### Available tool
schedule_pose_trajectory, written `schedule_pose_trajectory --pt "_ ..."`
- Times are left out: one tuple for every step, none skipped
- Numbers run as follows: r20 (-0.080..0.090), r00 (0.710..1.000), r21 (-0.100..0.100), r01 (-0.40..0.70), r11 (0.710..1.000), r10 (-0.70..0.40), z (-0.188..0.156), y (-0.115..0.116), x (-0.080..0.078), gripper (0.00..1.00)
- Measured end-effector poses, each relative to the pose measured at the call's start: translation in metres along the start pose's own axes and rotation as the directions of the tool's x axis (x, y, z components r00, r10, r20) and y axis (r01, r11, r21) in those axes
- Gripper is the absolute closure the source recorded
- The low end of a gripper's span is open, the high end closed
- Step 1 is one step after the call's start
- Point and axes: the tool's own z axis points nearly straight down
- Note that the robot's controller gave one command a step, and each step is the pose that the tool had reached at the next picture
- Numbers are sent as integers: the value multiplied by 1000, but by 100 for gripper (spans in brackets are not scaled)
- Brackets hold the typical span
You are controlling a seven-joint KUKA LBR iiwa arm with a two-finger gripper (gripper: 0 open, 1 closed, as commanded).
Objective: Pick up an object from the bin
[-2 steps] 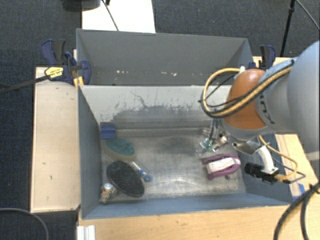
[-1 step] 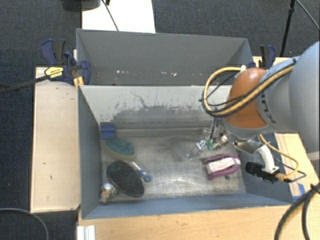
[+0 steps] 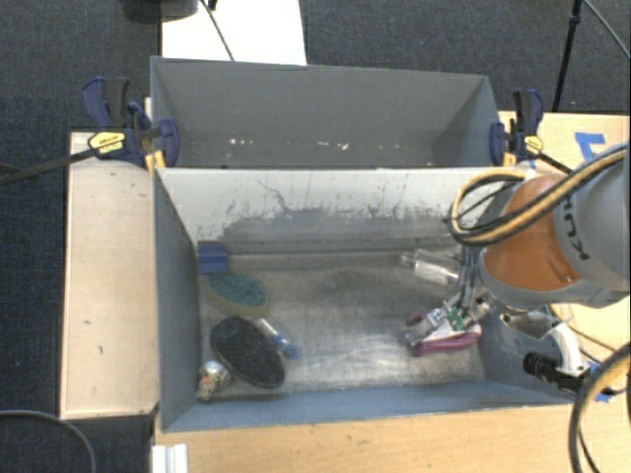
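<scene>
My gripper [image 3: 456, 315] reaches down at the right side of the bin, below the orange cover on the wrist. Its tip is right over the upper end of a small purple and white thing [image 3: 441, 341] that lies flat on the bin floor near the right wall. Whether the two touch I cannot tell. A clear plastic piece [image 3: 430, 264] lies a little behind the gripper, close to the back wall.
At the bin's left side lie a blue block [image 3: 212, 257], a round teal pad [image 3: 235, 290], a black oval brush [image 3: 247, 352] and a small shiny thing [image 3: 210, 377] in the front left corner. Cables loop round the arm at the right.
</scene>
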Motion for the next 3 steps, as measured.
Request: schedule_pose_trajectory --pt "0 1000 -7 6 1000 -6 -2 6 4 100" --pt "0 1000 -5 4 1000 -4 -2 4 3 0" --pt "5 979 -13 203 979 -203 4 -11 -35 0"
